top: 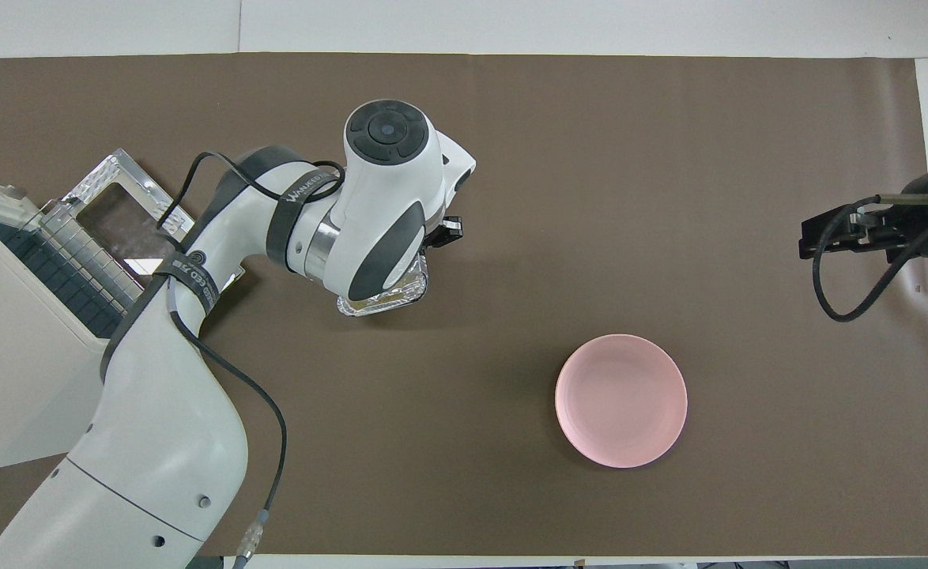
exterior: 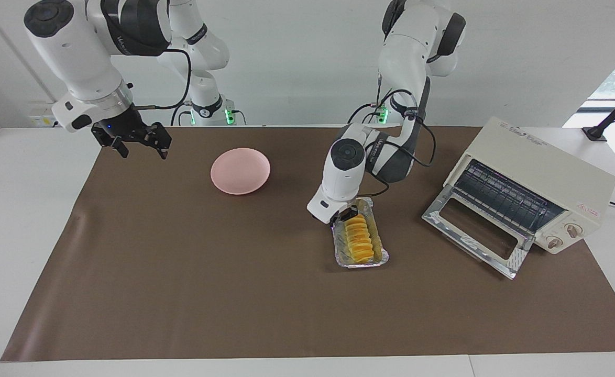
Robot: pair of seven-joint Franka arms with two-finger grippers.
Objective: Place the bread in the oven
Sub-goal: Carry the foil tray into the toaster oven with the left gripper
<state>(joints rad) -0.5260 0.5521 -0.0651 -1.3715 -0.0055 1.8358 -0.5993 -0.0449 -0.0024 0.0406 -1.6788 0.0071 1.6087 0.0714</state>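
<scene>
The bread (exterior: pixel 359 238), a ridged golden-yellow loaf, lies in a silver foil tray (exterior: pixel 362 260) lifted off the brown mat. My left gripper (exterior: pixel 346 214) is down at the end of the bread nearer to the robots, shut on the tray's rim. In the overhead view the left arm hides the bread, and only a corner of the tray (top: pixel 389 299) shows. The cream-white oven (exterior: pixel 535 173) stands at the left arm's end of the table with its glass door (exterior: pixel 478 233) dropped open. It also shows in the overhead view (top: pixel 13 356). My right gripper (exterior: pixel 142 151) waits open and empty above the middle of the mat's edge at the right arm's end.
A round pink plate (exterior: pixel 240 170) sits on the mat between the tray and the right arm, and also shows in the overhead view (top: pixel 620 400). The oven's wire rack (exterior: pixel 501 196) is visible inside. The brown mat (exterior: pixel 234 293) covers most of the table.
</scene>
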